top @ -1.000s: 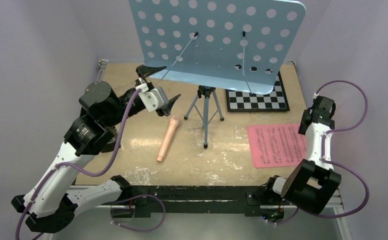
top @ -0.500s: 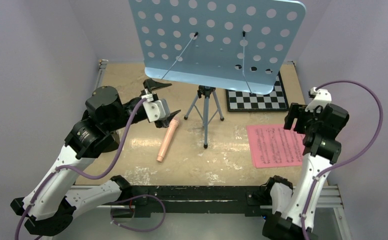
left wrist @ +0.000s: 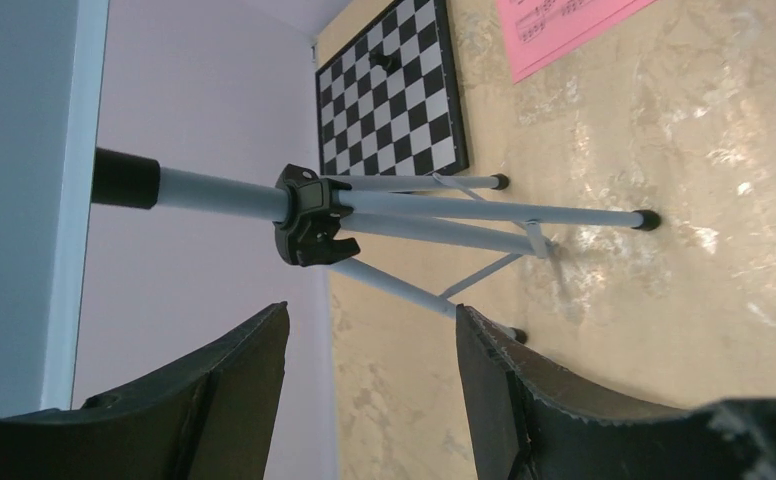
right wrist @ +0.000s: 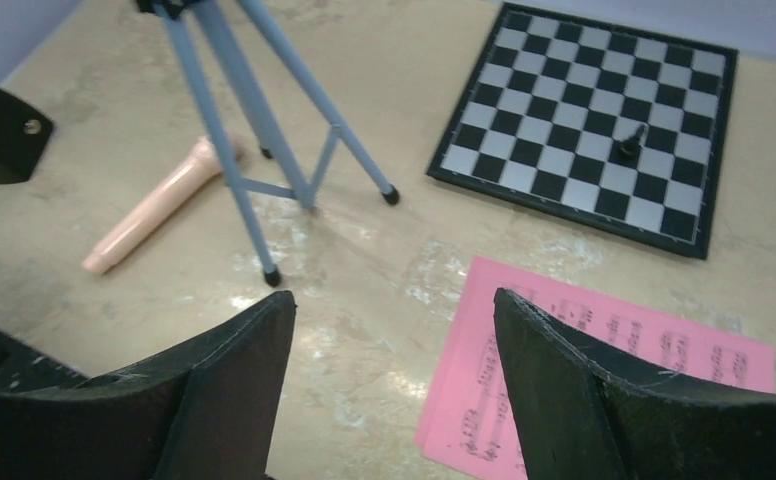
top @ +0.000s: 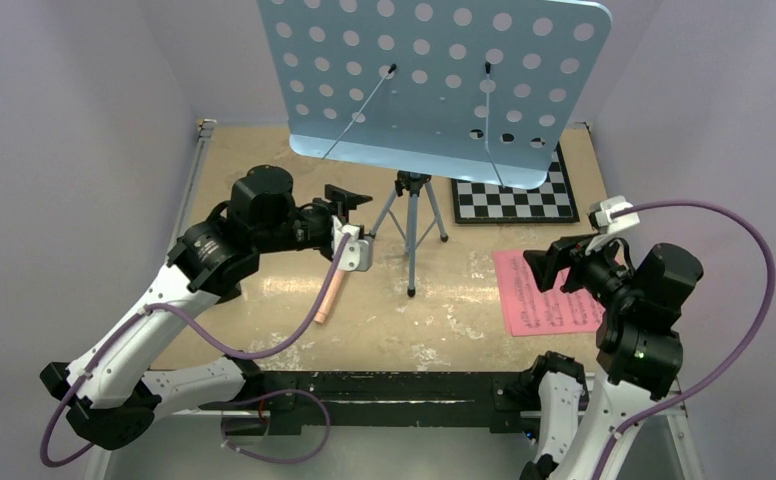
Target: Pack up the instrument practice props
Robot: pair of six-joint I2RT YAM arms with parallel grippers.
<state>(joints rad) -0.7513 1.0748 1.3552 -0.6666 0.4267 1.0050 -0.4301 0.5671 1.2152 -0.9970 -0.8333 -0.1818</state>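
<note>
Scuffed wooden table (top: 444, 330), paper sheet music (top: 536, 312)

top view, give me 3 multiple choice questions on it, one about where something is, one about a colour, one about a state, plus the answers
1. Where does the sheet music lie relative to the chessboard?
A. on top of it
B. nearer the robot than it
C. farther back than it

2. What colour is the holed plate of the music stand?
A. light blue
B. yellow
C. black

3. What state is the right gripper in?
A. shut on the sheet music
B. shut on the chessboard
C. open and empty

Answers:
1. B, the page lies flat on the table below the board in the top view, apart from it.
2. A, the plate is pale blue all over.
3. C, the right wrist view shows only bare table and a page corner between its spread fingers.
</note>
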